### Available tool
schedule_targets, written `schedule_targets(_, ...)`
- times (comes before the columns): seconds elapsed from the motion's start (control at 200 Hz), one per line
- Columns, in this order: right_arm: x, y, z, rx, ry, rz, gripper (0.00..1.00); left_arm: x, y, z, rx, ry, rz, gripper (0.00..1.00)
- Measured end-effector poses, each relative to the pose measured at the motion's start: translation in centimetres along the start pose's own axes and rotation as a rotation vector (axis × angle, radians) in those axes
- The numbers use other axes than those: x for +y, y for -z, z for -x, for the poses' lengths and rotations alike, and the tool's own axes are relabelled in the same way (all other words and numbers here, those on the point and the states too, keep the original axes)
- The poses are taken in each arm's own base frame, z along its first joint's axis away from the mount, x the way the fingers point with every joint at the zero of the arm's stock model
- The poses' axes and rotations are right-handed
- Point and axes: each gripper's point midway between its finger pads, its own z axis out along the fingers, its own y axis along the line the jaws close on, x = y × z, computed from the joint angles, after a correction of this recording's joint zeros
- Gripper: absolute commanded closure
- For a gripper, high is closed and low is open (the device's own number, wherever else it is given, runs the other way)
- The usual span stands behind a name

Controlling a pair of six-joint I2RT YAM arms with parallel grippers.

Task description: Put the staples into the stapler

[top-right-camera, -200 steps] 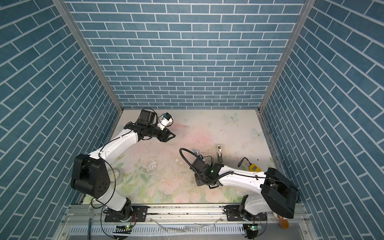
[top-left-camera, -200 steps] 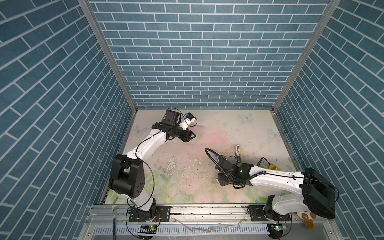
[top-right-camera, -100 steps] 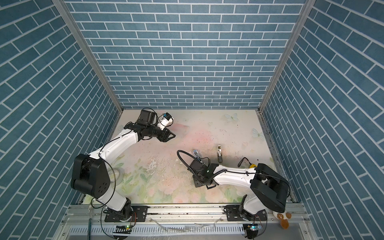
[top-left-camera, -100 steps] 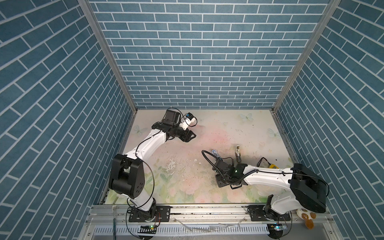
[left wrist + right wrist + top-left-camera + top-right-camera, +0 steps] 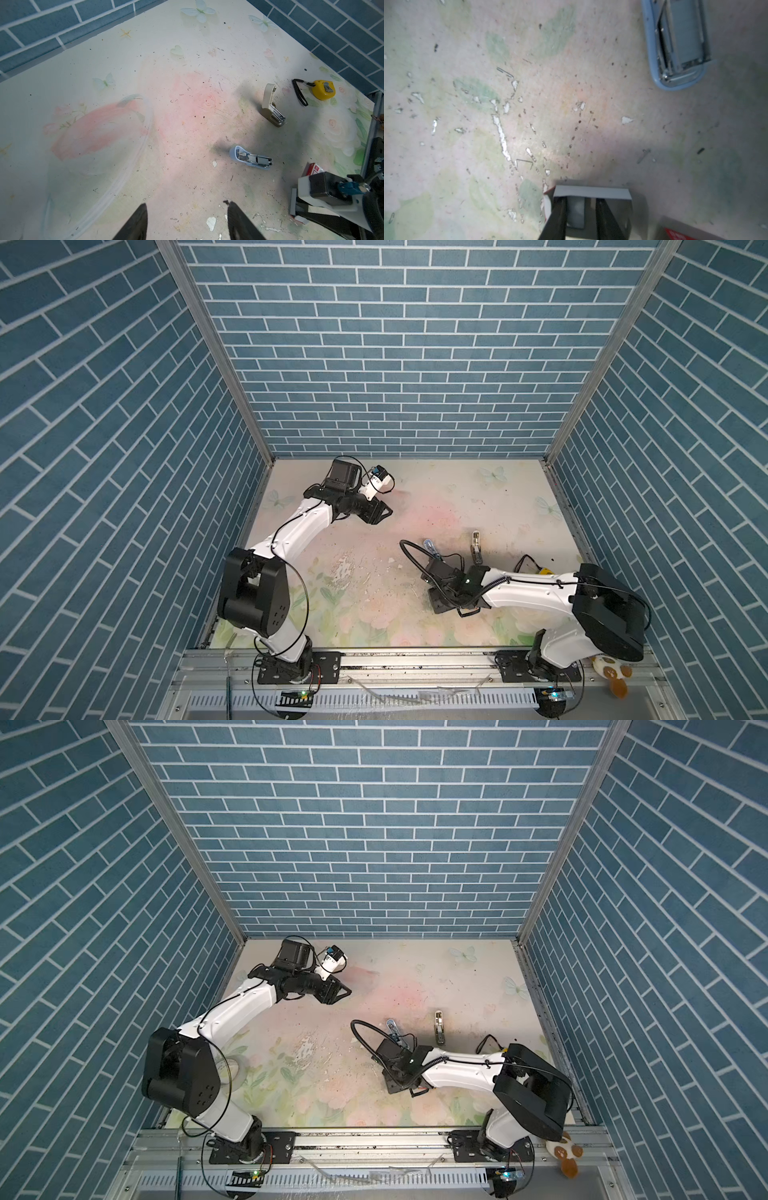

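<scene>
The right gripper (image 5: 580, 199) has edged leftward in both top views over the last second, its elbow swinging in. Its narrowly parted fingers straddle the staples (image 5: 575, 214) in their pale tray (image 5: 591, 192) — whether they actually pinch cannot be told. The left gripper (image 5: 186, 204) stays spread, unmoved. The blue stapler (image 5: 249, 159) lies open nearby.

Floral-printed worktop (image 5: 187, 62): smooth low-sheen film, scuffed, coating chipped to white flakes. Pale blue plastic stapler (image 5: 251, 159): satin shell, bright metal magazine. Beige plastic stapler (image 5: 268, 97): matt shell, shiny metal rail. Yellow plastic tape measure (image 5: 323, 89): glossy. Grey card tray (image 5: 591, 193): matt.
</scene>
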Motion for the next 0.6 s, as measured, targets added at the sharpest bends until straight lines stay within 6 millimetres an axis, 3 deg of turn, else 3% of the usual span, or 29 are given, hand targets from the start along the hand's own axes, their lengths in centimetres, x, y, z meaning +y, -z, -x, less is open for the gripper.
schedule_targets(0.095,-0.15,0.02,0.03,-0.003,-0.005,-0.009,0.84,-0.07,-0.02,0.01,0.0,-0.001,-0.002,0.37)
schedule_targets(0.225,-0.41,-0.01,-0.04,-0.001,-0.006,-0.022,0.86,-0.21,-0.07,0.03,0.0,-0.003,-0.005,0.37)
schedule_targets(0.6,-0.99,0.06,0.03,-0.004,-0.012,-0.056,0.76,-0.27,-0.09,0.04,0.0,-0.004,-0.007,0.37)
